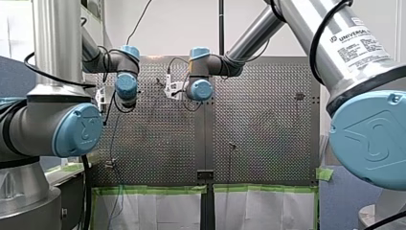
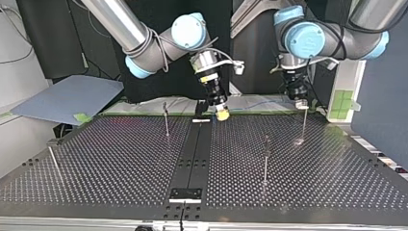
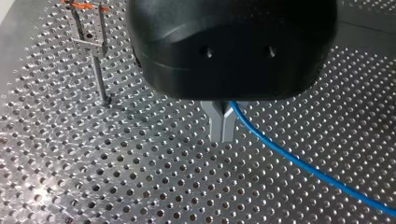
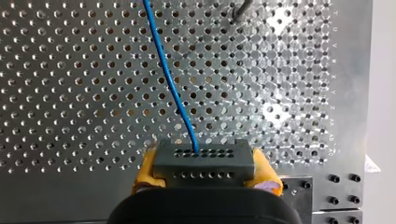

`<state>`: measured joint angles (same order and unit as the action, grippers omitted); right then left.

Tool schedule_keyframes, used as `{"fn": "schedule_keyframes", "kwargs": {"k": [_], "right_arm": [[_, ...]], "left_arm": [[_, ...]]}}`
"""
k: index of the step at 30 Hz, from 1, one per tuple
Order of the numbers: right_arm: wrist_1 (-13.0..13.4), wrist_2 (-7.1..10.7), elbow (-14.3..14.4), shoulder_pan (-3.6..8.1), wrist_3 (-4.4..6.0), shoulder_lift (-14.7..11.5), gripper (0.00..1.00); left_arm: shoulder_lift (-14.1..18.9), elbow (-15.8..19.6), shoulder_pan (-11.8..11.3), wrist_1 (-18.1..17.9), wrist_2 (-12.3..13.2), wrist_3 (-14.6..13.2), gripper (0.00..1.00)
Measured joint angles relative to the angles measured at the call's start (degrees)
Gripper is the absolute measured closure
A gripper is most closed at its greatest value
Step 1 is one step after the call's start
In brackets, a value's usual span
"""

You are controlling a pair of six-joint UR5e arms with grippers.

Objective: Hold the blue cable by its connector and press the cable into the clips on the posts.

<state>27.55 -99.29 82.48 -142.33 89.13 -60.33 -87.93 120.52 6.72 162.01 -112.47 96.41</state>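
Nearest: the grey connector (image 4: 204, 161), a block with rows of small holes, is seen right at the right wrist camera, clamped between the yellow pads (image 4: 145, 169) of my right gripper (image 4: 205, 171), which is closed on it.
Cable: the blue cable (image 4: 168, 79) is seen leaving the connector's far face and running ahead over the perforated table (image 4: 70, 70). No part of it is seen seated in a clip.
Left arm: the metal fingers of my left gripper (image 3: 222, 126) are brought together at the tips, just above the table. The cable is seen emerging just beside their root and trailing off to the right. Whether it is pinched there cannot be told.
Posts: a thin post (image 3: 99, 79) topped by a forked clip (image 3: 88, 32) stands to the left of my left gripper, apart from the cable. More posts are spread over the table in the top view, one at (image 2: 265, 159).
Placement: both grippers are found at the table's far edge in the top view.
Handling: the cable is judged light, thin and limp, with a smooth sheath likely to slide. The rigid connector is judged the right place to hold it, by its flat sides.
Progress: routing is judged not yet begun.
Risk: slack may let the cable slip past a clip's mouth.
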Motion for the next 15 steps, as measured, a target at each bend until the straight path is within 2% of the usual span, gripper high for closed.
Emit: {"fn": "schedule_keyframes", "kwargs": {"k": [6,12,15], "right_arm": [[-0.43,0.04,-0.82,-0.06,0.18,0.12,1.0],[-0.84,0.04,-1.19,0.09,0.28,0.15,1.0],[-1.24,0.05,-1.58,0.14,0.31,0.15,1.0]], "left_arm": [[-0.11,-0.35,0.21,2.95,1.84,-0.97,1.0],[1.43,-0.55,0.33,2.57,3.58,-2.22,1.0],[1.06,-0.87,0.29,2.32,4.09,-2.07,1.0]]}}
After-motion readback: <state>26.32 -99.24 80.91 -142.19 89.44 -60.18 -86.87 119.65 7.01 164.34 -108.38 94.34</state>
